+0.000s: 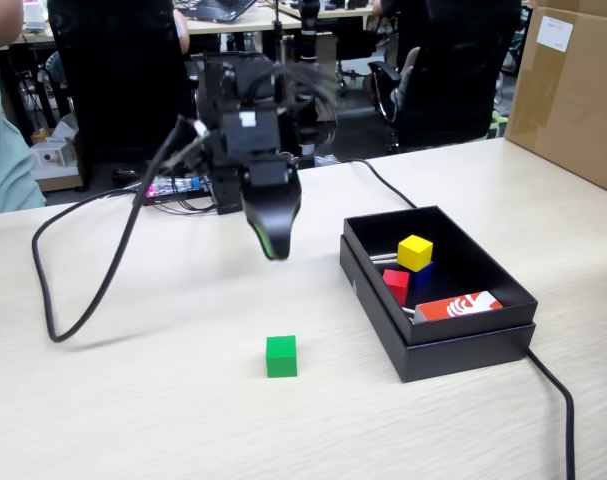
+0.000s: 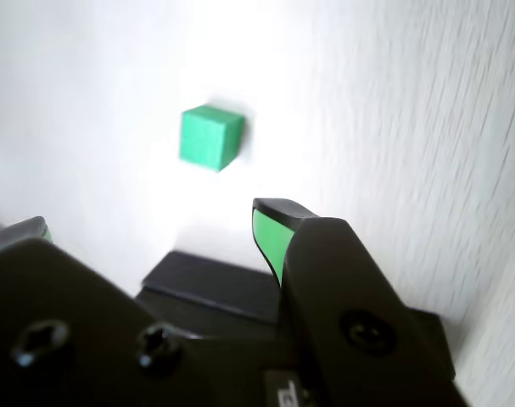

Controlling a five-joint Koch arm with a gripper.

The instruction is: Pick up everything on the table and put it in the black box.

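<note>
A green cube (image 1: 281,356) sits alone on the pale wood table (image 1: 133,410); it also shows in the wrist view (image 2: 210,136), ahead of the jaws. My gripper (image 1: 273,240) hangs in the air above the table, behind the cube and left of the black box (image 1: 453,352). In the wrist view my gripper (image 2: 155,222) is open and empty, its green-padded tips wide apart. In the box, the yellow cube (image 1: 415,252) rests on the blue cube (image 1: 424,274), with the red cube (image 1: 397,285) beside them.
An orange-and-white card (image 1: 461,305) and thin white sticks (image 1: 383,258) lie in the box. A black cable (image 1: 51,300) loops over the table's left part; another cable (image 1: 558,400) runs from behind the box to the front right. A brown carton (image 1: 573,90) stands at the far right.
</note>
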